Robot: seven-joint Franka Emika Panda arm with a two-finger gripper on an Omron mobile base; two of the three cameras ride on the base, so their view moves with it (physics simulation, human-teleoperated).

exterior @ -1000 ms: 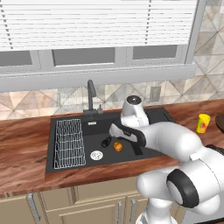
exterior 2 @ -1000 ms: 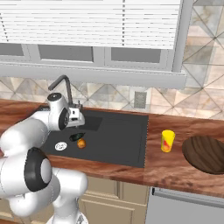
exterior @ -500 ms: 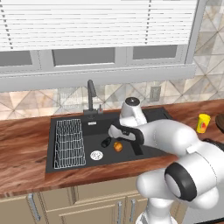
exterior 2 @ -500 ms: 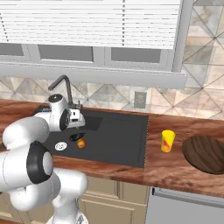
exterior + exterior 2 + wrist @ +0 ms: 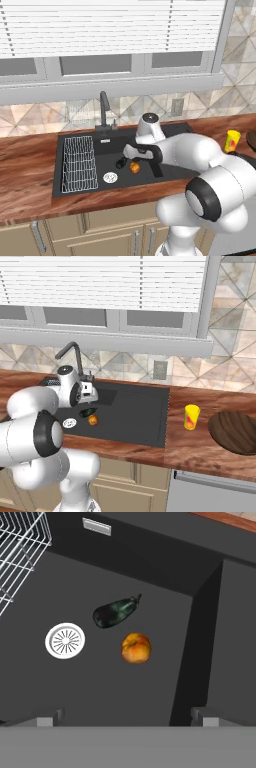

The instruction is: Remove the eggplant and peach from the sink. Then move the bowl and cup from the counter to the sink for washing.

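One eggplant (image 5: 116, 612) and one peach (image 5: 136, 648) lie on the floor of the sink (image 5: 150, 557), just beside each other but apart, and both sit right under the pincer (image 5: 128, 719), a little ahead of its tips in the hand view. The eggplant is the farther of the two, the peach nearer and slightly to one side. To the left of them sits the single round silver drain (image 5: 65, 640), and past that the one wire rack (image 5: 20, 547).

The pincer hangs over the basin with its jaws wide apart and nothing between them. This looks like the first step: clearing the sink, nothing lifted yet. The next move should be a descent onto one of the pair, lining the jaws across it without nudging its neighbour.

Well off to the far side, up on the bench (image 5: 200, 446), one yellow cup (image 5: 191, 417) and one brown bowl (image 5: 235, 432) wait their turn, near each other.
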